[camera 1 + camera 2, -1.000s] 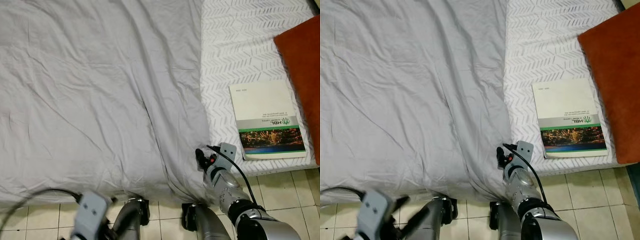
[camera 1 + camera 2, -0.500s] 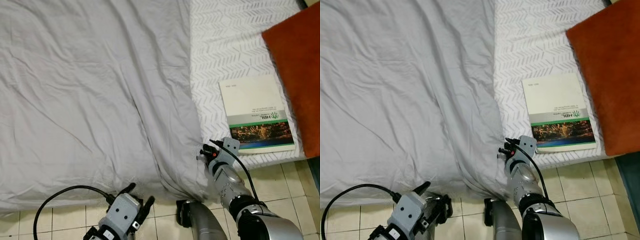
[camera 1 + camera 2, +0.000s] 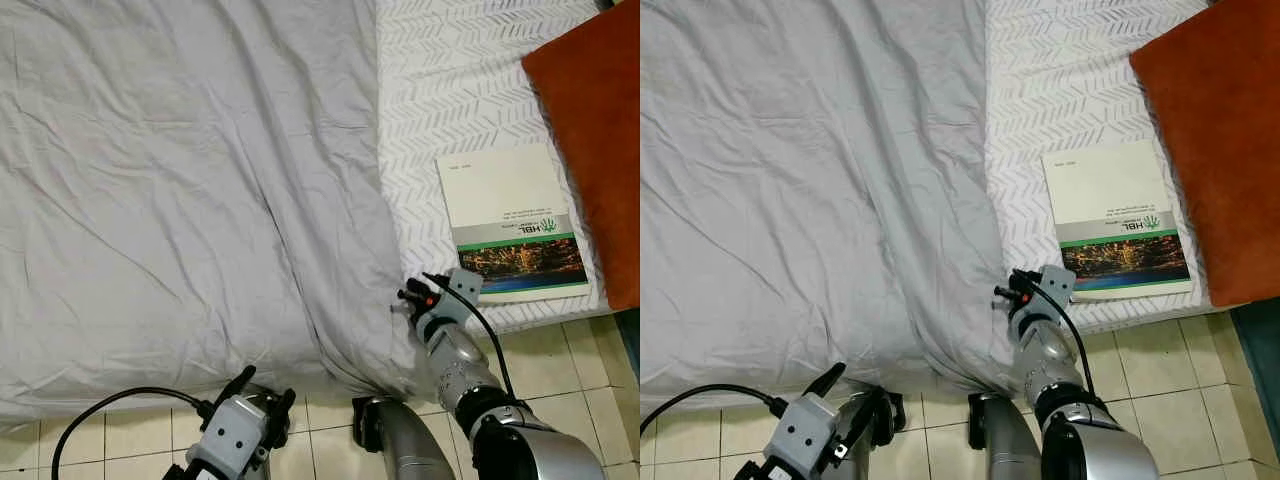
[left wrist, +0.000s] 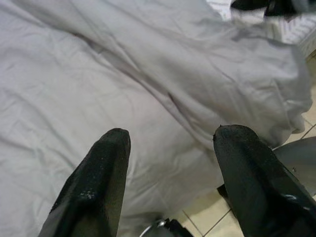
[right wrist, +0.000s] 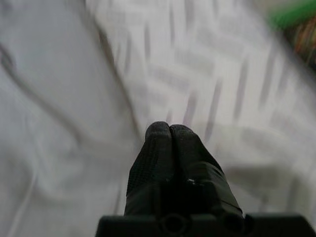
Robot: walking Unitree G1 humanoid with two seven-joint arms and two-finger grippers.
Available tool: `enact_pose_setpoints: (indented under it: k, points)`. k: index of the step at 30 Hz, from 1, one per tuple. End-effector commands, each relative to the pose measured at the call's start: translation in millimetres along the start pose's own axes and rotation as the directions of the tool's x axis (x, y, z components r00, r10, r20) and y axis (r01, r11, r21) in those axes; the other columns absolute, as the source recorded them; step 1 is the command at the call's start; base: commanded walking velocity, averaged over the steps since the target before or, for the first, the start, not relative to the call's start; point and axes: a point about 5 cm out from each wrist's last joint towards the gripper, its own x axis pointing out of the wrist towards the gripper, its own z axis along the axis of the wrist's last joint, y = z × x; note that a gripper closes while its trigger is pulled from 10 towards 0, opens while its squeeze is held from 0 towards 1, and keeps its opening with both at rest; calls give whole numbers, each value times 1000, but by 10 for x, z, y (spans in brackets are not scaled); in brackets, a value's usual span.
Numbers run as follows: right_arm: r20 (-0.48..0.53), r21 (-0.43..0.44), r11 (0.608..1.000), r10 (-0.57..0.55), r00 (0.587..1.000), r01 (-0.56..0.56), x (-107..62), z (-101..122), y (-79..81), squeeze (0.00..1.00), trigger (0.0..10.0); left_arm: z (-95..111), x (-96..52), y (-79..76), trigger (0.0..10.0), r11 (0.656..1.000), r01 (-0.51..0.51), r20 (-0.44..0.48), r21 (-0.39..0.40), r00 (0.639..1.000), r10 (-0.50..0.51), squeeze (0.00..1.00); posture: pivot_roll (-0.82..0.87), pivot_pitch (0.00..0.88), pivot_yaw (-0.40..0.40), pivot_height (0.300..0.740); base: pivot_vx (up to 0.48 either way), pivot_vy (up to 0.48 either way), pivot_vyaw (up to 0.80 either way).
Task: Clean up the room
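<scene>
Right claw pressed together over bed edge, book just beside it on patterned mattress, grey duvet alongside, left claw spread apart.

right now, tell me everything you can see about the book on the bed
The book is a thin softcover lying flat and closed on the white chevron-patterned sheet, near the bed's edge. Its cover is cream, with a green band, small print and a dark scenic photo strip along the end nearest the robot. It lies between the orange cushion and the grey blanket. The right gripper is close by, not touching it.
</scene>
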Motion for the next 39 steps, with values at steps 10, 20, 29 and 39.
enact_pose_setpoints:
  k: [10, 20, 29, 39]
  points:
    - [33, 107, 994, 29, 999, -33, -12, 44, -80, 1000, 10000, -112, -225, -91, 10000, 1000, 5, -60, -15, 998, -6, 0, 156, 666, 18, 740, 0, 0, 0]
    - [-60, 263, 958, 138, 989, -117, -88, -243, 101, 1000, 10000, -111, -161, -85, 10000, 1000, -9, -29, 1, 1000, 9, 0, 153, 655, 8, 740, 0, 0, 0]
    - [-120, 198, 967, 189, 974, -163, -107, -331, 200, 1000, 10000, -118, -201, -58, 10000, 1000, -21, -32, 9, 999, 22, 0, 171, 647, 7, 740, 0, 0, 0]
    - [-288, 36, 972, 234, 929, -234, -253, -654, 335, 0, 10000, -117, -206, -69, 10000, 1000, -26, -36, 16, 999, 27, 0, 174, 652, 1, 740, 0, 0, 0]
